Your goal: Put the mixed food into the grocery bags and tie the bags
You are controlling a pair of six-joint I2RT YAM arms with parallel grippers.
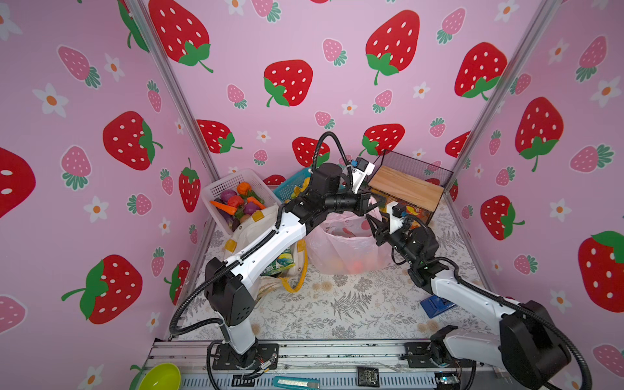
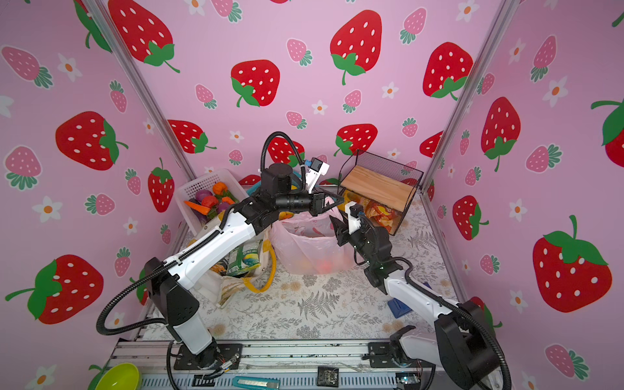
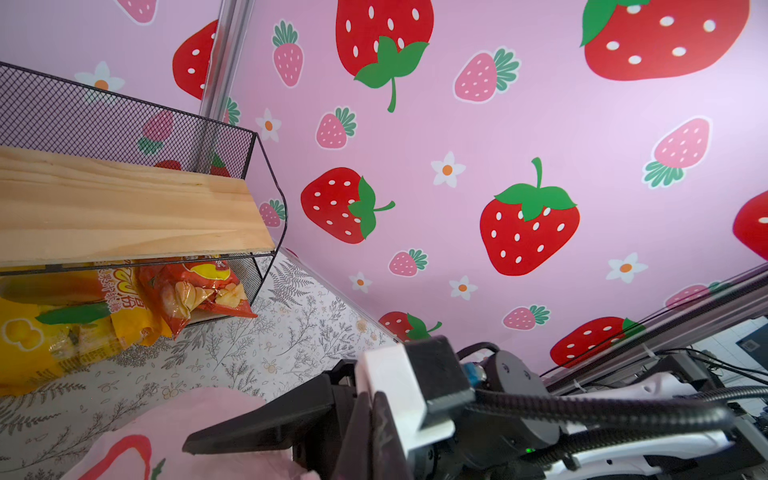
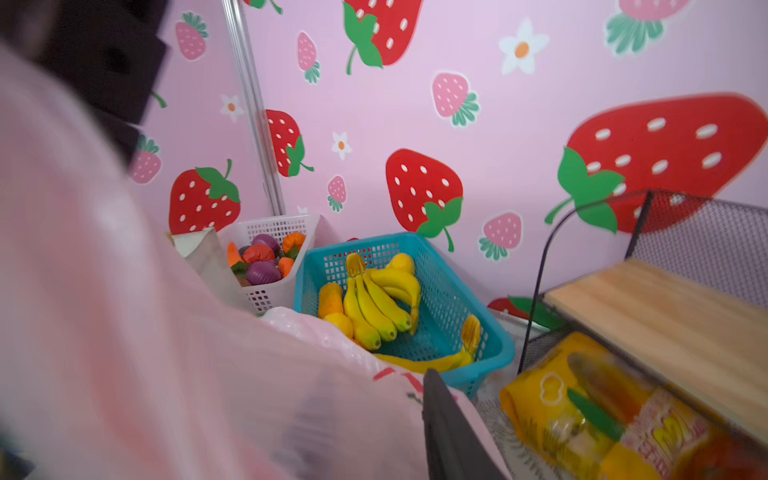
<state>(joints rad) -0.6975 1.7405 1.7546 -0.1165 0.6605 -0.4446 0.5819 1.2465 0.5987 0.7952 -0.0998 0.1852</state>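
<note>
The pink plastic grocery bag (image 1: 347, 246) (image 2: 310, 250) stands mid-table with orange fruits (image 1: 358, 266) showing through its film. My left gripper (image 1: 376, 202) (image 2: 334, 202) (image 3: 376, 436) is shut at the bag's upper far edge, and pink film lies at its tips. Just below it, my right gripper (image 1: 374, 228) (image 2: 337, 229) (image 4: 374, 432) reaches the bag's right top with its fingers apart; film drapes over one finger. The white tote (image 1: 250, 229) (image 2: 209, 283) lies under the left arm, holding a green snack packet (image 1: 282, 263) (image 2: 244, 258).
A white basket (image 1: 216, 185) of vegetables and a blue basket (image 4: 490, 345) of bananas stand at the back left. A wire shelf with a wooden board (image 1: 405, 187) stands at the back right, with large snack packs (image 3: 195, 291) under it. A blue object (image 1: 437, 305) lies by the right arm.
</note>
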